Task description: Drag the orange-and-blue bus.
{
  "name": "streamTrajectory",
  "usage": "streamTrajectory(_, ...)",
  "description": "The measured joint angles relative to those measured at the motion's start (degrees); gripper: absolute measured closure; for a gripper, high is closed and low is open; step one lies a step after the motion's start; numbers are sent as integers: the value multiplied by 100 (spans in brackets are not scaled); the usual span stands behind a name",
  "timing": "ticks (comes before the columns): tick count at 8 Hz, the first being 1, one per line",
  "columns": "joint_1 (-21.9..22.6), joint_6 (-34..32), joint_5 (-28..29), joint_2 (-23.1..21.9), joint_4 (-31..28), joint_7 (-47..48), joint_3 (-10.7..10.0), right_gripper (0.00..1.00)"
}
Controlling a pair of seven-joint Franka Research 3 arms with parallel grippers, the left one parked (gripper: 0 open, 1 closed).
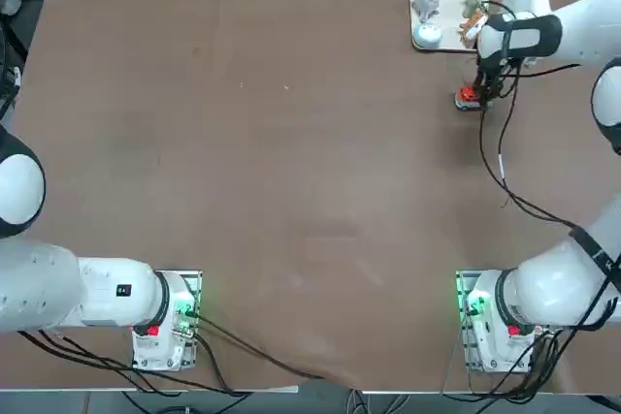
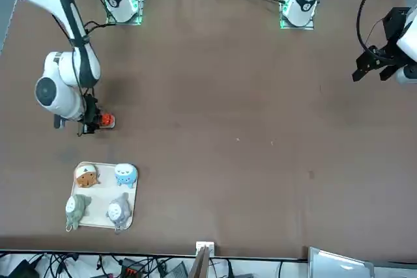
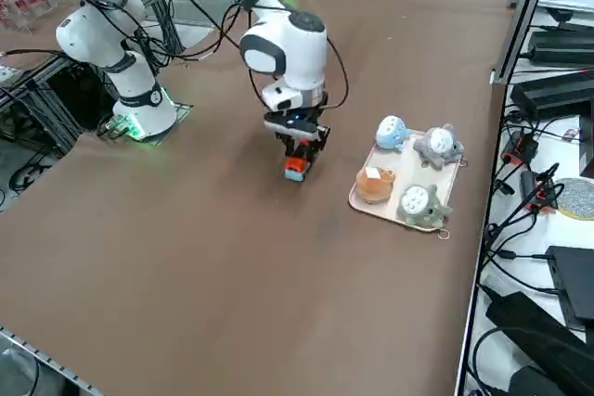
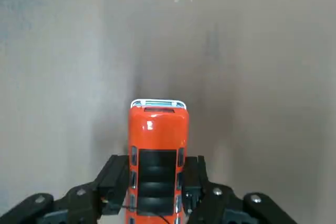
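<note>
Right hand (image 4: 156,182) is clamped on the orange-and-blue bus (image 4: 157,150), one finger pressed to each long side of its rear half, while the front half juts out ahead of the fingertips. In the side view the bus (image 3: 296,166) sits directly beneath the hand, wheels down on the bare counter (image 3: 186,257), just short of the tray (image 3: 365,202) of small figurines. Its long axis runs straight out from between the fingers, so the grip is square across the narrow width. Judging from that, a drag along the bus's length should let it roll, whereas a sideways pull would scrape the wheels.
</note>
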Motion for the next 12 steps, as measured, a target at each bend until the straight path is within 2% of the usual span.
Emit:
streamTrajectory(3,564,19,101,16,28,462,40,44)
streamTrajectory(5,974,75,420,54,73,619,56,44)
streamTrajectory(8,1544,101,581,172,250,1125,66,44)
streamTrajectory(11,1837,99,672,278,415,1366,69,44)
streamTrajectory(12,1885,102,871,308,461,1367,69,44)
